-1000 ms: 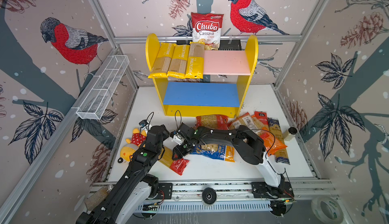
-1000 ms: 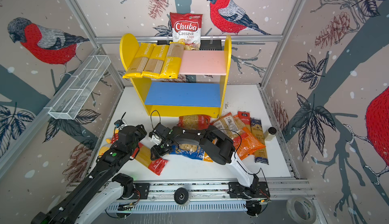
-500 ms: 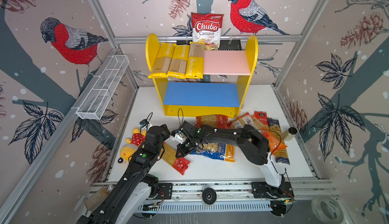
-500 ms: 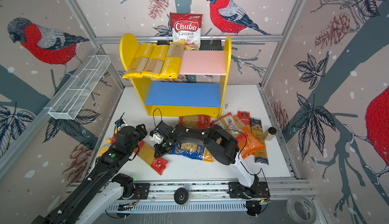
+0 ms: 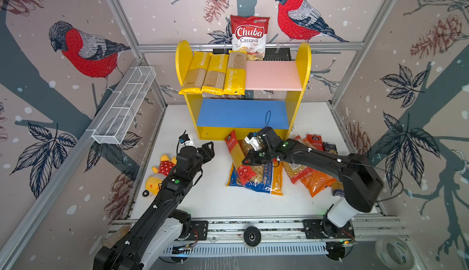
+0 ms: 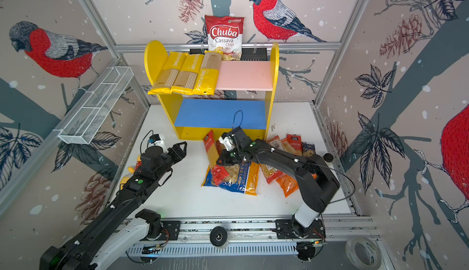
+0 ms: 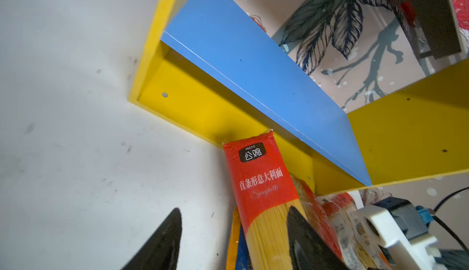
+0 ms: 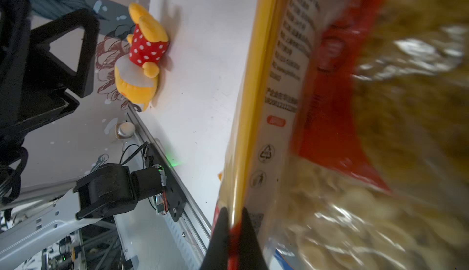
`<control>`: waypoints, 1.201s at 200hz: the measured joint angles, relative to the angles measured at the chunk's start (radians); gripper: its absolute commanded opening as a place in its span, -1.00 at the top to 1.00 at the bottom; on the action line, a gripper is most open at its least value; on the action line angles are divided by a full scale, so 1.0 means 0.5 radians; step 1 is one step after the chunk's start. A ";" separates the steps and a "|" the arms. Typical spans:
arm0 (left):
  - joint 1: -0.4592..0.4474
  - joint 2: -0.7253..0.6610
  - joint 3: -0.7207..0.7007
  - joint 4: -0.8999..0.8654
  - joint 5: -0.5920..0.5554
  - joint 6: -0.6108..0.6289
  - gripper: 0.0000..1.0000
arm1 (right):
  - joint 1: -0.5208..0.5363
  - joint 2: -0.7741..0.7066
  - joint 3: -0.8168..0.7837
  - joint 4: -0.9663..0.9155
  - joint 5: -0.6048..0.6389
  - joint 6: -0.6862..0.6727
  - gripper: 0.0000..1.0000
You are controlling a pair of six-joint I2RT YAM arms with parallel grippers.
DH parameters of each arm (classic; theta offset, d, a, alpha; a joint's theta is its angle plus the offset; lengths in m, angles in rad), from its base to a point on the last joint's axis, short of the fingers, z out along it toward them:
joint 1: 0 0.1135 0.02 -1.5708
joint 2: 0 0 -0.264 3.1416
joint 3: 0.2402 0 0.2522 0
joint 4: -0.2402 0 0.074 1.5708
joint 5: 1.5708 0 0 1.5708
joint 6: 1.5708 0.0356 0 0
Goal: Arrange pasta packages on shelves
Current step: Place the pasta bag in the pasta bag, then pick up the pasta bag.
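Plush toy (image 5: 162,169) at table's left edge, beside the left arm. Left gripper (image 5: 206,149) hangs over bare table, fingers spread, empty. Right gripper (image 5: 250,160) pinches the red spaghetti pack (image 5: 237,158) on its long edge, pack tilted above the blue pasta bag (image 5: 264,180), top end near the shelves (image 5: 305,78). Right wrist view alone shows fingertips (image 8: 247,228) clamped on the pack's seam; left wrist view alone shows its "Spaghetti" label (image 7: 264,194). Three yellow PASTATIME packs (image 5: 213,74) lie on the pink board. Right arm reaches low across the pile.
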 measured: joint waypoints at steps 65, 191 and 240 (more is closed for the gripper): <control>-0.228 0.538 -0.376 0.893 0.449 -0.347 -0.33 | -0.224 -0.208 -0.670 0.497 -0.047 0.299 0.16; -0.430 1.131 -0.408 1.656 0.742 -0.496 0.26 | -0.212 -0.086 -0.692 0.814 -0.374 0.141 0.58; -0.295 0.824 -0.263 1.389 0.770 -0.352 0.05 | -0.210 -0.297 -0.609 0.647 -0.354 0.185 0.89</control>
